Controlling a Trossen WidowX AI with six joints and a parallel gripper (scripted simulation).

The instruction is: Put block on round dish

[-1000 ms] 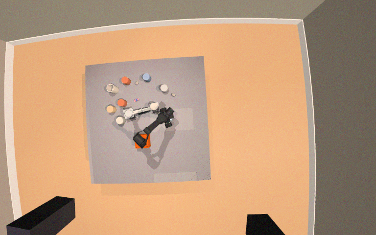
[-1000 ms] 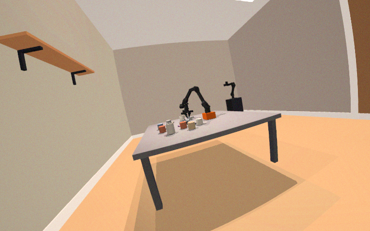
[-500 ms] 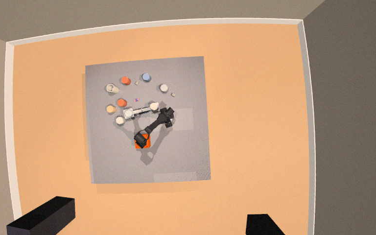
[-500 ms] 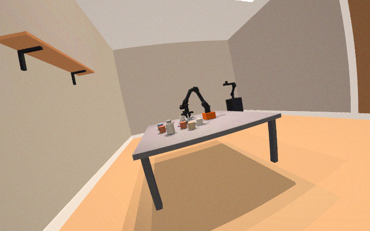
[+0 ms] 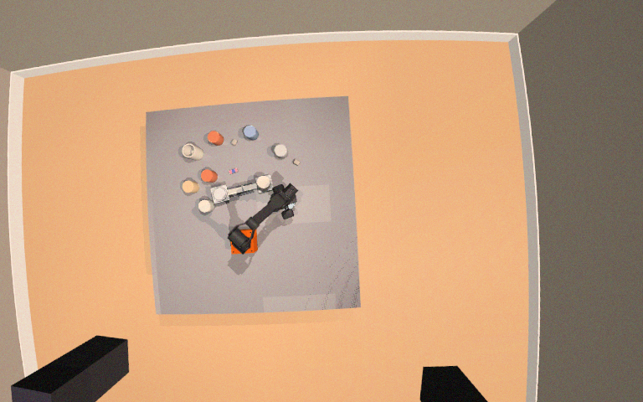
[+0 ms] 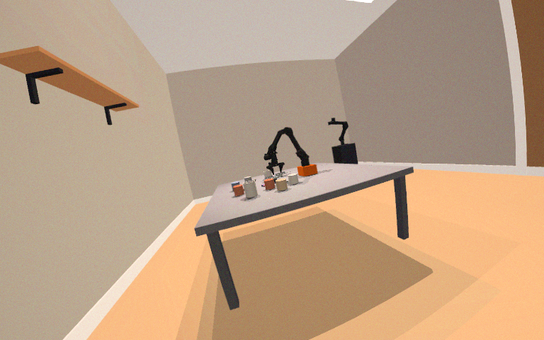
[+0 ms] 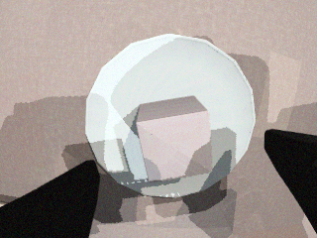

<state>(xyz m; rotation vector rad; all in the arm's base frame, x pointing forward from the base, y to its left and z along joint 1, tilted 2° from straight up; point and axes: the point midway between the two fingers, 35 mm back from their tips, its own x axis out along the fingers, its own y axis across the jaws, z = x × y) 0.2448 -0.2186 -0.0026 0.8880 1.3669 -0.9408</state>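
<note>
Wrist view: the jaws stand wide, one finger either side of the round dish (image 5: 291, 205) (image 7: 183, 64), and between them the pale block (image 7: 174, 144) sits on it; best lift straight up, slowly, so neither finger brushes the block.

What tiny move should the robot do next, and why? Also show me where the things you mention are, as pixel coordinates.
Probably lift the jaws straight up, gently: they stand open on both sides of the pink block (image 7: 174, 144), which looks to be sitting in the round dish (image 7: 173, 64), and the arm should end up clear.
</note>
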